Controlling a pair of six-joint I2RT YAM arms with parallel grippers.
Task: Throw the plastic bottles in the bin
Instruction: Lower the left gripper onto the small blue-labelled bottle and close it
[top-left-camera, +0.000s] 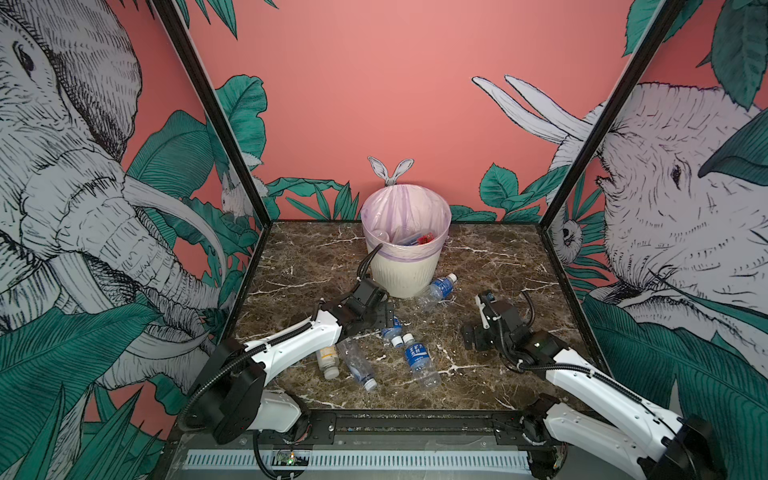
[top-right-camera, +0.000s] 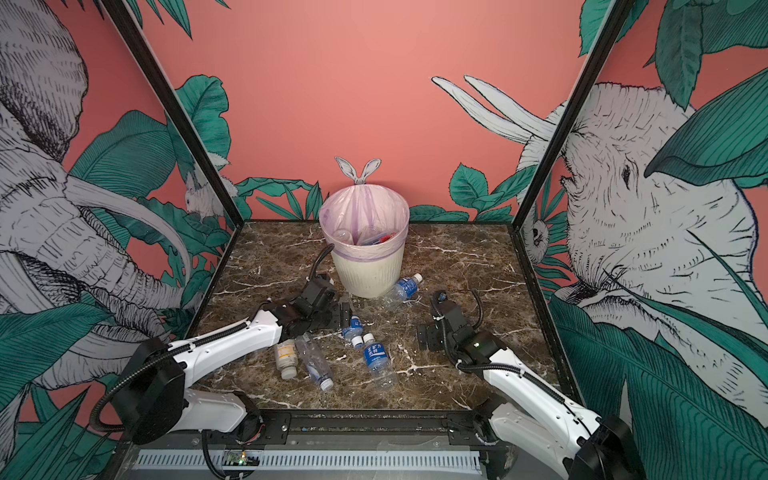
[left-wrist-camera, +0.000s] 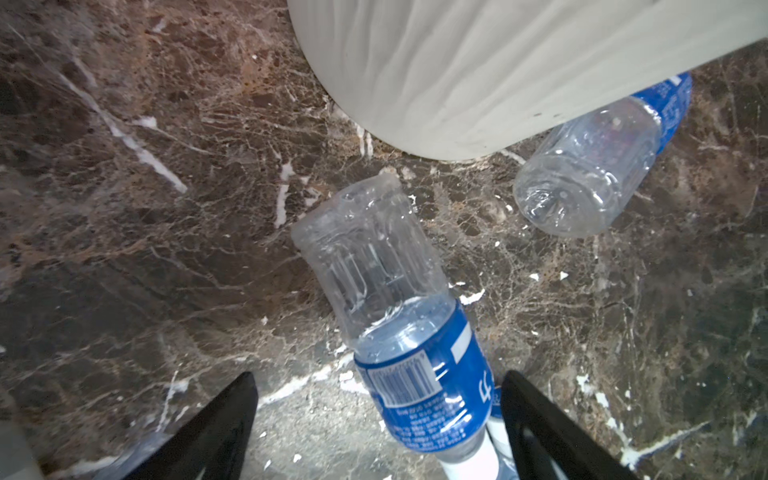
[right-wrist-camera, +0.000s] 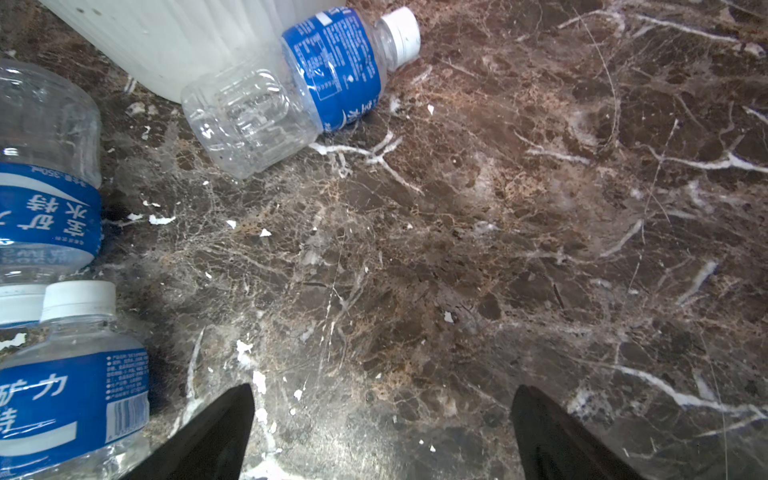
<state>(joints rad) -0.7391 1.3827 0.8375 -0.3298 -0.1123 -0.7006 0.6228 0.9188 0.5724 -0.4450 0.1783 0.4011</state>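
Blue-labelled bottle (left-wrist-camera: 399, 332) between left gripper (left-wrist-camera: 379, 374) jaws; bin (left-wrist-camera: 498, 75), second bottle (left-wrist-camera: 582, 174) near.

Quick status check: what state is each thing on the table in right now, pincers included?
bin: upright, lined, partly filled.
bottle beside the bin: lying down, capped.
bottle at the left pincer: lying down, capped, ungripped.
middle blue-labelled bottle: lying down, capped.
long clear bottle: lying down, capped.
white-and-yellow bottle: lying down, capped.
left pincer: open, straddling that bottle.
right pincer: open, empty.
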